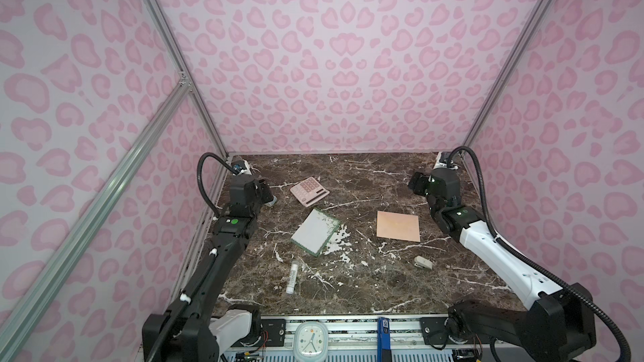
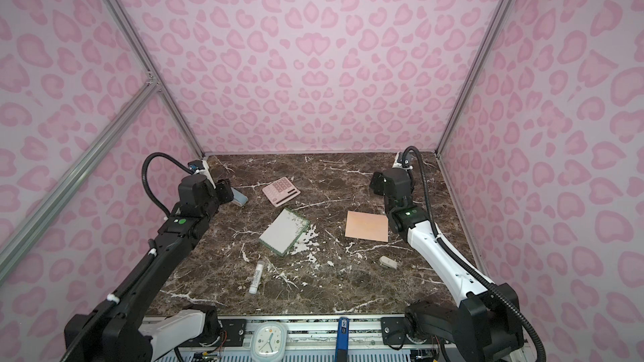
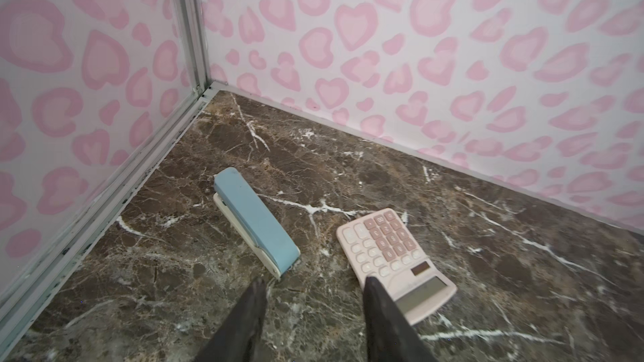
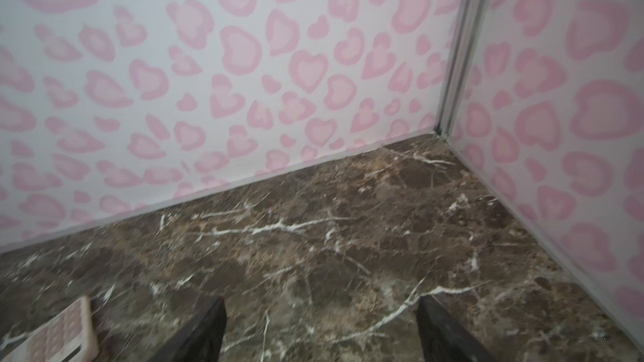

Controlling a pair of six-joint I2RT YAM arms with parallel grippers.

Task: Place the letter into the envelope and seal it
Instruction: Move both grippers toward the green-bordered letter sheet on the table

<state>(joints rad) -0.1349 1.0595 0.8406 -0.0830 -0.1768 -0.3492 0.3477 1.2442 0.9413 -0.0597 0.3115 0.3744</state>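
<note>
In both top views the letter (image 1: 315, 236) lies flat mid-table, well apart from the envelope (image 1: 398, 225); flat paper might just slide when pinched. Left wrist: left gripper (image 3: 313, 282) jaws apart, empty, near the stapler (image 3: 256, 219) and calculator (image 3: 393, 255), easy to bump. Right wrist: right gripper (image 4: 320, 302) jaws wide, empty.

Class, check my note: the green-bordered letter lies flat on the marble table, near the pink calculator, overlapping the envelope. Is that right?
Not quite. The letter does lie flat on the table near the calculator, but it does not overlap the envelope. Bare marble separates them, with the envelope off to the right. Both top views show the gap.
</note>
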